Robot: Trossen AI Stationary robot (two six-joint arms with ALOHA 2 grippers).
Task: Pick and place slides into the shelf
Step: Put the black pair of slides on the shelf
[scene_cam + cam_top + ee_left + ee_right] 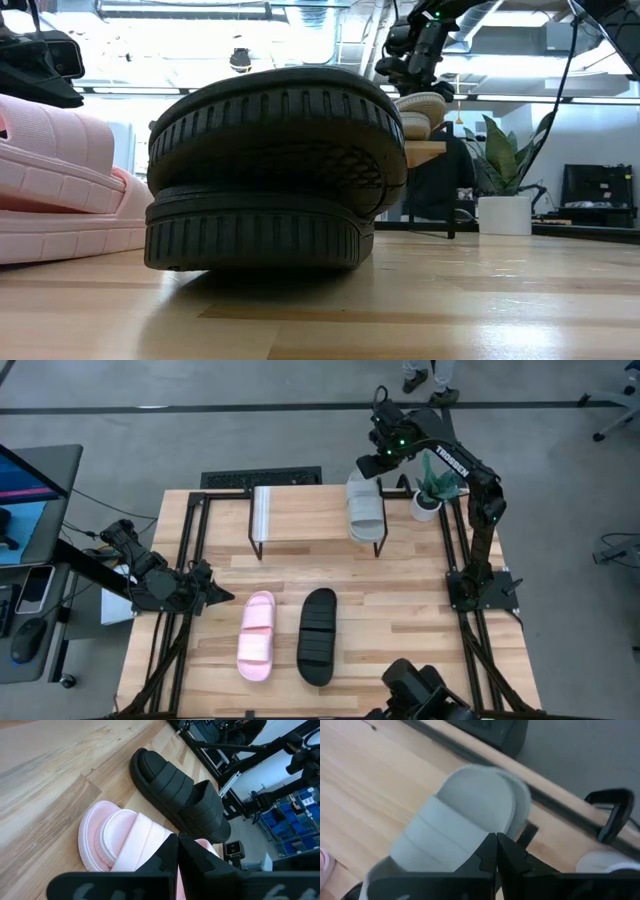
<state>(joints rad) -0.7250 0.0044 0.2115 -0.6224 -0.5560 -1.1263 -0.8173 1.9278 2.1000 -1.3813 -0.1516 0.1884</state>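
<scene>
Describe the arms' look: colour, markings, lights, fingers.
Both arms are black and boxy-jointed. The right arm has white TROSSEN lettering on its link and a green light near its wrist. Each hand has two dark angular fingers, seen in the wrist views. The left arm shows no readable marking.

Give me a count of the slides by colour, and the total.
Pale pink slide: 1
Black slide: 1
Light grey slide: 1
Total: 3
</scene>
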